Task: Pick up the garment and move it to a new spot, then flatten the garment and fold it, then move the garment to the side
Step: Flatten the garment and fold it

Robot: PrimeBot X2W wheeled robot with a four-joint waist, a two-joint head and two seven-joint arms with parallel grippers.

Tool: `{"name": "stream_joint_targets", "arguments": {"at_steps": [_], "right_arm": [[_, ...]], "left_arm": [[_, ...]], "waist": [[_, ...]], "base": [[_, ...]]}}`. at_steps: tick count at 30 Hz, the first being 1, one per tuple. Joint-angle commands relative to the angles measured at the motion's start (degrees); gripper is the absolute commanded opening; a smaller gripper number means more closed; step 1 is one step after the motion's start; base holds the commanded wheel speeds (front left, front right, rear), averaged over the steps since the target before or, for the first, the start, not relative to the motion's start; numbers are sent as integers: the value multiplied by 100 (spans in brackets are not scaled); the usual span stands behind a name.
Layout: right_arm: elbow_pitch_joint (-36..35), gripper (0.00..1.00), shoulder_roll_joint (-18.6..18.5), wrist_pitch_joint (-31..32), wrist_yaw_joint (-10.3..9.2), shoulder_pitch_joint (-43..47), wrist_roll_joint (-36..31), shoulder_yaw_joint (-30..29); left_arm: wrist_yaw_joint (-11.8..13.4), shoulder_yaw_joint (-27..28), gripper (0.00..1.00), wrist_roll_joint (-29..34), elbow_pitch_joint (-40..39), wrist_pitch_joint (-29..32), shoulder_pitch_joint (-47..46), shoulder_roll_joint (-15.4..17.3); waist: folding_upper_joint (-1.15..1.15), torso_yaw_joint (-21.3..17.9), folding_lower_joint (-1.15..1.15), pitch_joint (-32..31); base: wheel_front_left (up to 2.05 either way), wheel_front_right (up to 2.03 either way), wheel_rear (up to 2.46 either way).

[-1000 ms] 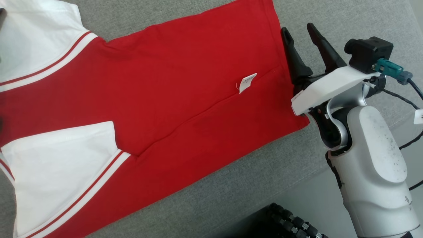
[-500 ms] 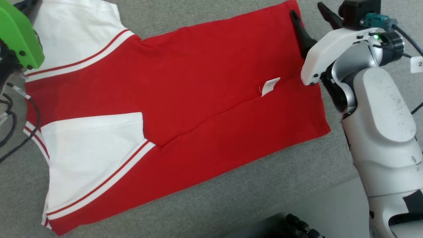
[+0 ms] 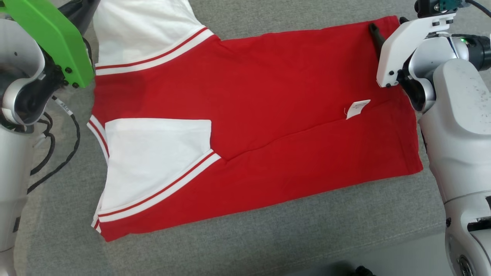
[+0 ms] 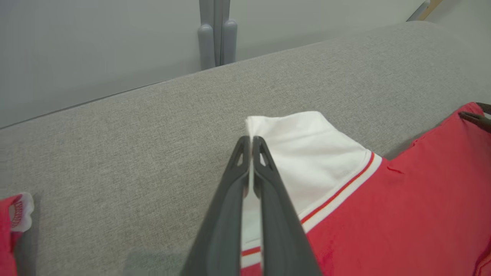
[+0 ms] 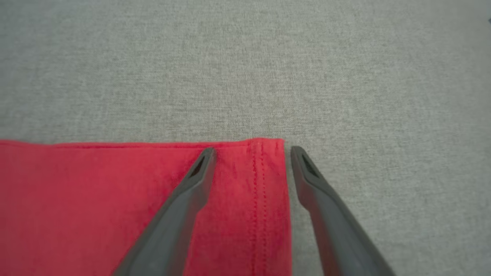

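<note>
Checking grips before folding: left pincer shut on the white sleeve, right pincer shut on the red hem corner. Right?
No: the right pincer is open, straddling the red hem corner (right wrist view). The left pincer does hold the white sleeve.

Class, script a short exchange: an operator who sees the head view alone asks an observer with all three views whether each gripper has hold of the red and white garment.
Operator: Has the left gripper, behind the green cover, gripped the white sleeve?
Observer: Yes. Its fingers are shut on that sleeve's edge.
Operator: And the right gripper?
Observer: Open. It straddles the hem corner, one finger over red cloth, the other over the grey surface.
</note>
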Motion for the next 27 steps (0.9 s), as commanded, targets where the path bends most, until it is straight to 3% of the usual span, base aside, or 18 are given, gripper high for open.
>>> {"name": "stream_joint_targets", "arguments": {"at_steps": [1, 2, 4, 5, 7, 16, 27], "right_arm": [[120, 70, -8, 57, -4, -99, 48, -5], [222, 47, -5, 101, -4, -136, 88, -14], [355, 38, -13, 116, -5, -196, 129, -14], [416, 15, -25, 75, -7, -232, 143, -24], [493, 0, -38, -63, -7, -300, 137, -58], [715, 0, -6, -997, -7, -318, 131, -35], [151, 0, -233, -2025, -6, 896, 810, 457]], "left_arm": [[-25, -19, 0, -31, -34, -44, 80, -9], [-30, -30, 0, -41, -50, -54, 84, -16], [-38, -48, 0, -58, -66, -69, 99, -20], [-33, -55, 0, -61, -80, -89, 105, -19], [-38, -61, 0, -92, -98, -113, 111, -16], [-45, 55, 0, -176, -178, -513, 371, 41], [52, 297, 0, -551, -1127, -1193, 2204, 153]], "waist": [[0, 92, 0, -27], [0, 102, 0, -25], [0, 112, 0, -24], [0, 114, 0, -26], [0, 112, 0, -34], [0, 65, 0, -344], [0, 209, 0, -1190]], "base": [[0, 0, 0], [0, 0, 0], [0, 0, 0], [0, 0, 0], [0, 0, 0], [0, 0, 0], [0, 0, 0]]}}
